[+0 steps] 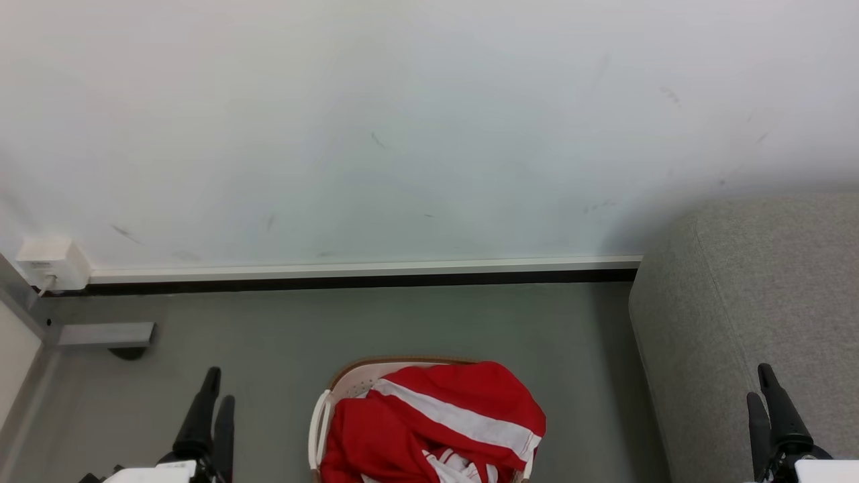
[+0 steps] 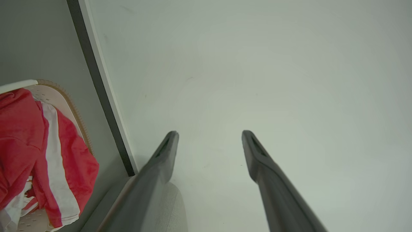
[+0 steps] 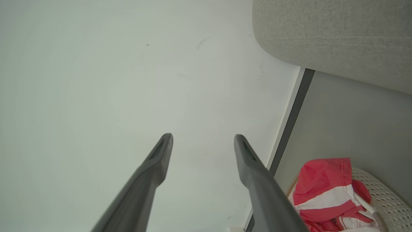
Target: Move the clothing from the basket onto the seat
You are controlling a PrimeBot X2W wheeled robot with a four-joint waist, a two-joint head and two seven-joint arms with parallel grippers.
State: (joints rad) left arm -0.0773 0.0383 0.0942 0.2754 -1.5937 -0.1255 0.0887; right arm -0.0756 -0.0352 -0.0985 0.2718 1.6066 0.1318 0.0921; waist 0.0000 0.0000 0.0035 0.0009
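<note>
My left tool (image 1: 220,386), lower left, and right tool (image 1: 758,382), lower right, are both released. The clothing (image 1: 436,422) fills the basket (image 1: 352,382), bottom centre, with the seat (image 1: 751,302) at right.

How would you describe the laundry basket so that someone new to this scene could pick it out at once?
Start at the white wall and its dark skirting, then drop to the grey floor left of the large grey upholstered seat. There stands the cream-white perforated plastic basket with a brown rim. It alone holds bright red fabric clothing with white stripes.
</note>
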